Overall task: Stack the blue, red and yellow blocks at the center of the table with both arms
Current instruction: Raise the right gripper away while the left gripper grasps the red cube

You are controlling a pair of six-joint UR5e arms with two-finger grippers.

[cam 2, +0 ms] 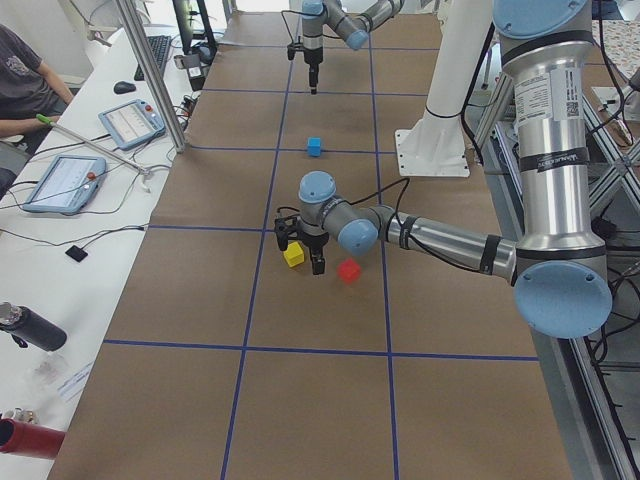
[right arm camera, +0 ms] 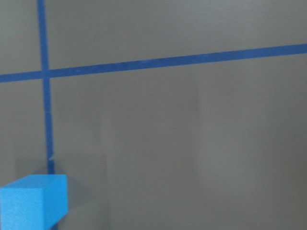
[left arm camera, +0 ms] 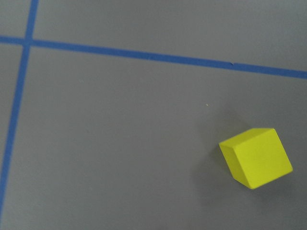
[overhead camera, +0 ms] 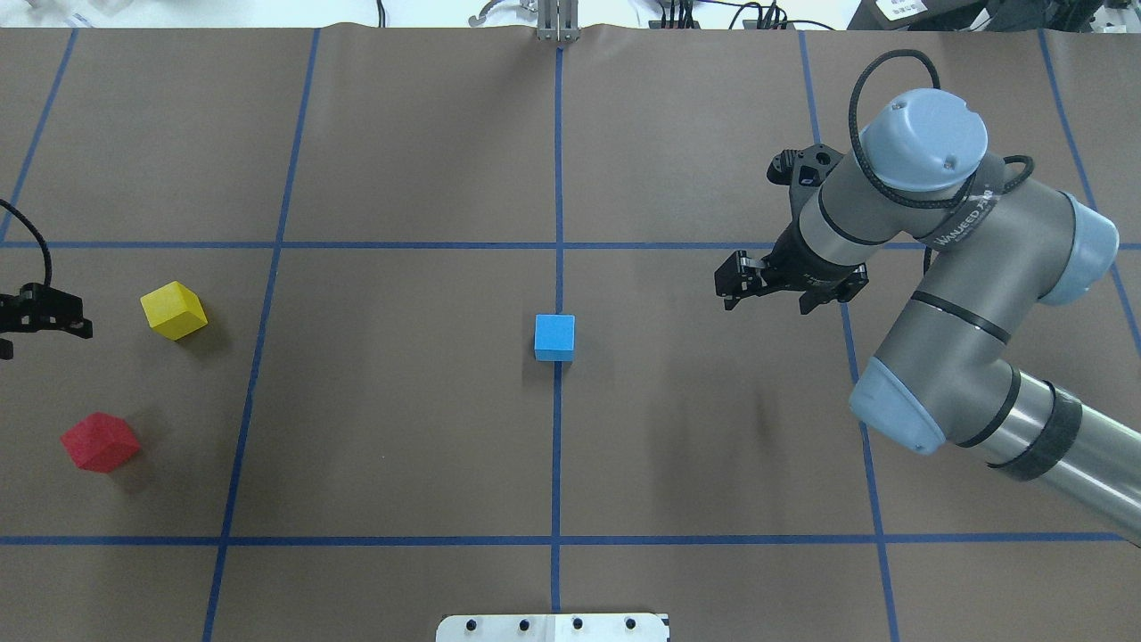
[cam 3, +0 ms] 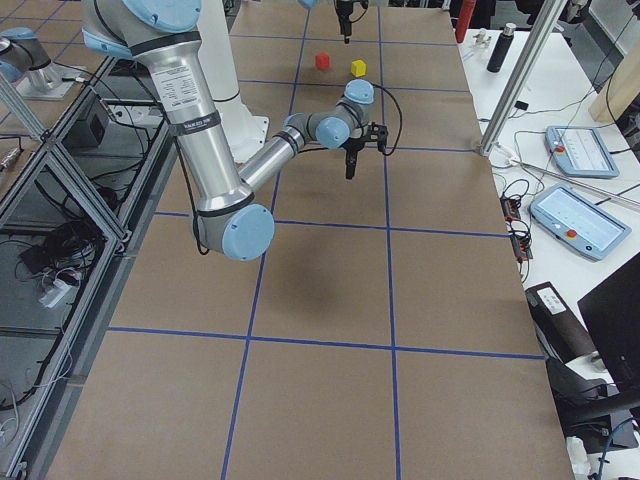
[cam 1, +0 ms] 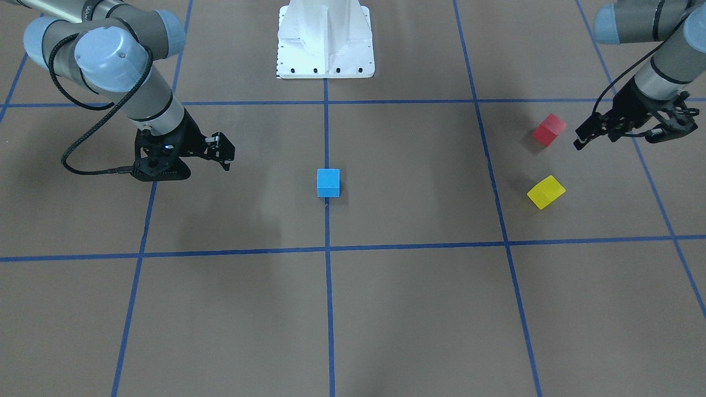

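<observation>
Left gripper (cam 1: pixel 593 132): jaws parted, nothing between them, touching nothing, raised over the brown table (overhead camera: pixel 401 160) at its left end. Yellow block (overhead camera: pixel 174 309): on the table near this gripper, on its side toward the table's centre; it shows at the lower right of the left wrist view, one corner turned toward the camera. Red block (overhead camera: pixel 100 441): on the table near the same gripper, on its robot-base side, apart from the yellow block. Blue block (overhead camera: pixel 554 336): alone on the middle blue tape line (overhead camera: pixel 559 178) at the table's centre, squared to the grid, well apart from both grippers; it shows at the lower left corner of the right wrist view. Right gripper (cam 1: pixel 223 150): jaws parted, empty, hanging clear of the table, the blue block off to its inner side. Writing: white lettering on the right arm's wrist link (overhead camera: pixel 967 218), only partly legible; a white label on the left arm's upright link (cam 2: pixel 548 100), too small to read.
</observation>
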